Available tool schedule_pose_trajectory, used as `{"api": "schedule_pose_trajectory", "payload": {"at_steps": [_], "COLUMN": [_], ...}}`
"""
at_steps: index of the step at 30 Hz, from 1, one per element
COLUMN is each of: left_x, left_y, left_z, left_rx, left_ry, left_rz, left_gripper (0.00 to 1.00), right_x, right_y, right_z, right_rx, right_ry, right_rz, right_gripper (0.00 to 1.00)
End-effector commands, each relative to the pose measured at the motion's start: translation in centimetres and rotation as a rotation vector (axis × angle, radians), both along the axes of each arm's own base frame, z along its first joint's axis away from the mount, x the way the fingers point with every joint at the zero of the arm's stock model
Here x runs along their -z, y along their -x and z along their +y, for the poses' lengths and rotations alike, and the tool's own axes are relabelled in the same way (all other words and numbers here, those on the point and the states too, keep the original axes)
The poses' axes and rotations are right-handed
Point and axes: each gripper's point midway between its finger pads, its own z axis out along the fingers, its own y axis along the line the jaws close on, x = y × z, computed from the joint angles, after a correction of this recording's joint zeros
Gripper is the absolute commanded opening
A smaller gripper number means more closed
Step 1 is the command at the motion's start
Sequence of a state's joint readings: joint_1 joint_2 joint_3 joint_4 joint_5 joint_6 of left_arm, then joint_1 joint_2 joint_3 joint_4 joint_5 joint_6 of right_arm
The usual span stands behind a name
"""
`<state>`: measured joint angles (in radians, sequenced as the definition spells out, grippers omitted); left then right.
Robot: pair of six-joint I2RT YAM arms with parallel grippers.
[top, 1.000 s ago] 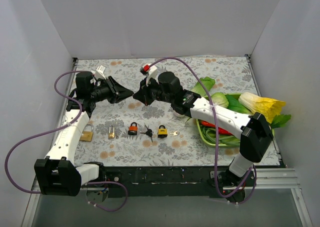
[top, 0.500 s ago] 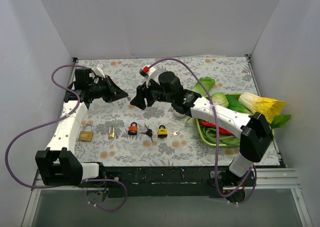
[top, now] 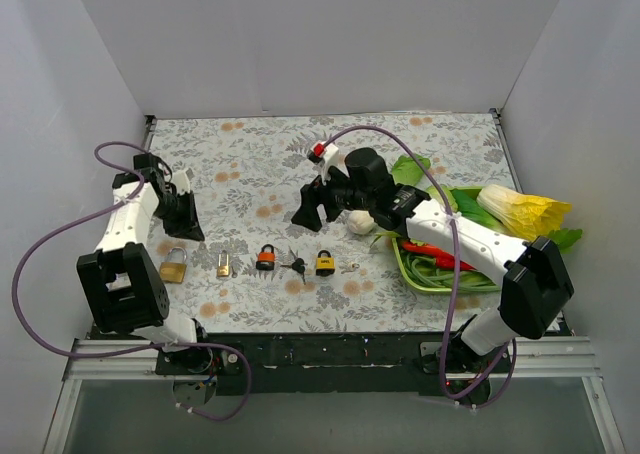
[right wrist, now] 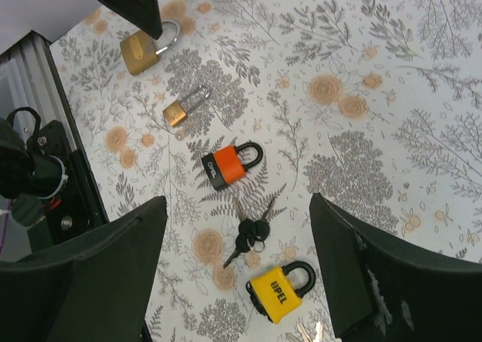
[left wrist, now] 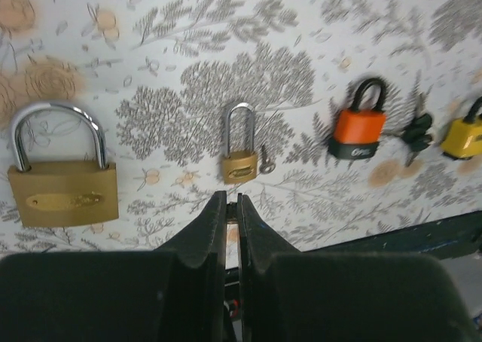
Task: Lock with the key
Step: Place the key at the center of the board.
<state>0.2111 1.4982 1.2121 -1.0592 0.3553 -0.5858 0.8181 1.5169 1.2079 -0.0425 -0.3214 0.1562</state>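
Black keys (right wrist: 248,233) lie between orange padlock (right wrist: 226,166) and yellow padlock (right wrist: 277,293).

The left tool (left wrist: 232,200) hangs closed, pointing down; the right tool (right wrist: 237,206) stands spread wide.

Left wrist view: the yellow padlock (left wrist: 461,135) is cut by the right edge. The black keys (left wrist: 415,133) beside it blur into one clump. Lettering on the large brass padlock (left wrist: 64,199) is illegible.

Right wrist view: the silver key (right wrist: 307,331) runs off the bottom edge. The left hand (right wrist: 153,25), itself cropped at the top, overlaps part of the large brass padlock.

Top view: the white bulb (top: 358,222) lies partly hidden beneath the right arm (top: 470,236).
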Motion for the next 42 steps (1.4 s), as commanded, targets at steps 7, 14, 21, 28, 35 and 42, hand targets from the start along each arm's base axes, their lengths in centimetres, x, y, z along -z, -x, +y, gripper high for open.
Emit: {"api": "schedule_pose_trajectory", "payload": {"at_steps": [7, 14, 21, 28, 35, 42], "left_x": [5.9, 8.2, 10.0, 10.7, 10.2, 2.3], "left_y": [2.8, 3.5, 4.2, 4.1, 3.5, -2.2], "left_z": [2.3, 2.9, 3.1, 3.2, 2.9, 1.6], "left_rx": [0.053, 0.05, 0.052, 0.044, 0.035, 0.045], "left_ry": [-0.122, -0.153, -0.168, -0.17, -0.153, -0.064], "left_rz": [0.154, 0.212, 0.236, 0.24, 0.223, 0.016], "left_gripper": [0.01, 0.05, 0.09, 0.3, 0.47, 0.71], "right_x": [-0.3, 0.4, 0.1, 0.4, -0.1, -2.5], "right_y": [-0.6, -0.8, -1.0, -1.0, -1.0, -1.9], "right_z": [-2.4, -3.2, -3.1, -3.1, -3.0, -3.6], "right_rx": [0.016, 0.03, 0.025, 0.022, 0.016, 0.023], "right_ry": [-0.014, -0.01, -0.019, -0.011, -0.021, -0.011], "right_rz": [-0.006, 0.015, 0.015, 0.024, 0.022, -0.036], "right_gripper": [0.85, 0.85, 0.85, 0.85, 0.85, 0.86]}}
